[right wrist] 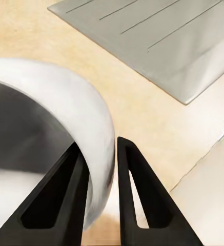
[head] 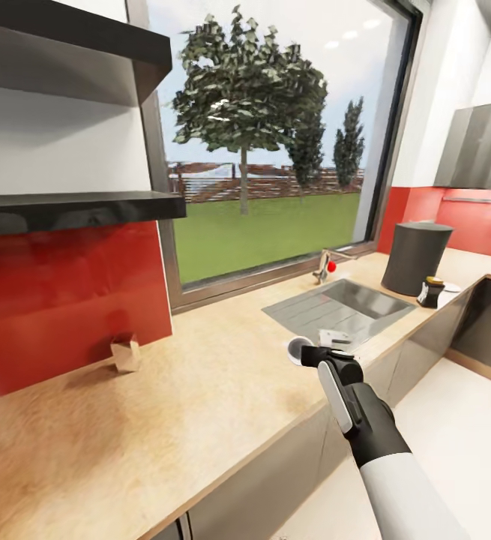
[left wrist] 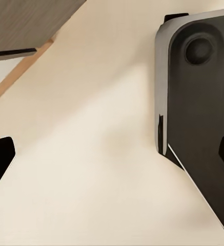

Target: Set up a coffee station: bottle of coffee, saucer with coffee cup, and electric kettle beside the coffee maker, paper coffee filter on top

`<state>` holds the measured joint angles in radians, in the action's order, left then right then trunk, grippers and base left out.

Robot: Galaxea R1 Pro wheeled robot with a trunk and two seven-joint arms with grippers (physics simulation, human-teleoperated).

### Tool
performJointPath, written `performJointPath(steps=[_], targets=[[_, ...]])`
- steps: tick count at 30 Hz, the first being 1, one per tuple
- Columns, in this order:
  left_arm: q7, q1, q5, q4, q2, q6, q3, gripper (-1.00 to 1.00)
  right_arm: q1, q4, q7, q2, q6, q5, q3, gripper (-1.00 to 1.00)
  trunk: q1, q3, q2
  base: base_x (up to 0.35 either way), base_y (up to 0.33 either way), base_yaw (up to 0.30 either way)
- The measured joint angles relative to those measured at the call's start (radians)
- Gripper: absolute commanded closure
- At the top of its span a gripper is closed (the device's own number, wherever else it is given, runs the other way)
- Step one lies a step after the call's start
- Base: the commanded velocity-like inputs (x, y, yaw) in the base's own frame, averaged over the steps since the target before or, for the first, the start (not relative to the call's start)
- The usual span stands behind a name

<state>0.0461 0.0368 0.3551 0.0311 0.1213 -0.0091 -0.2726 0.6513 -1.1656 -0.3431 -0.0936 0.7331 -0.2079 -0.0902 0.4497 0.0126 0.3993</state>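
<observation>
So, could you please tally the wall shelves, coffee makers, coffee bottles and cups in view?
Wall shelves: 2 (kitchen shelf, higher shelf)
Coffee maker: 1
Bottle of coffee: 1
Coffee cup: 1, rim pinched by the right gripper
Total: 5

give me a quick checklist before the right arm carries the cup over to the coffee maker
1. Grip on the coffee cup: ok. The right gripper has one finger inside the rim and one outside, closed on the wall.
2. Cup off the kitchen countertop: cannot tell; lift height is unclear.
3. Destination: ok. The coffee maker stands on the countertop past the sink.
4. Saucer ready by the machine: cannot tell. A pale flat shape lies beside it, too small to identify.
5. Bottle of coffee: ok, already on the countertop beside the coffee maker.
6. Left gripper state: cannot tell.
</observation>
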Motion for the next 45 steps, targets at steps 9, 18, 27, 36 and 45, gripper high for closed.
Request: performJointPath(steps=[9, 18, 27, 36, 45], targets=[[0.000, 0.000, 0.001, 0.000, 0.000, 0.001, 0.000, -1.00, 0.000, 0.000, 0.000, 0.000, 0.000, 0.000, 0.000, 1.00, 0.000, 0.000, 0.000, 0.000, -0.189, -0.297], [0.000, 0.000, 0.001, 0.000, 0.000, 0.001, 0.000, -1.00, 0.000, 0.000, 0.000, 0.000, 0.000, 0.000, 0.000, 1.00, 0.000, 0.000, 0.000, 0.000, -0.269, -0.296], [0.000, 0.000, 0.001, 0.000, 0.000, 0.000, 0.000, -1.00, 0.000, 0.001, 0.000, 0.000, 0.000, 0.000, 0.000, 1.00, 0.000, 0.000, 0.000, 0.000, -0.270, -0.296], [0.000, 0.000, 0.001, 0.000, 0.000, -0.001, 0.000, -1.00, 0.000, 0.002, 0.000, 0.000, 0.000, 0.000, 0.000, 1.00, 0.000, 0.000, 0.000, 0.000, -0.270, -0.296], [-0.001, -0.001, 0.002, 0.000, 0.000, -0.001, 0.000, -1.00, 0.000, 0.002, 0.000, 0.000, 0.000, 0.000, 0.000, 1.00, 0.000, 0.000, 0.000, 0.113, -0.263, -0.297]])
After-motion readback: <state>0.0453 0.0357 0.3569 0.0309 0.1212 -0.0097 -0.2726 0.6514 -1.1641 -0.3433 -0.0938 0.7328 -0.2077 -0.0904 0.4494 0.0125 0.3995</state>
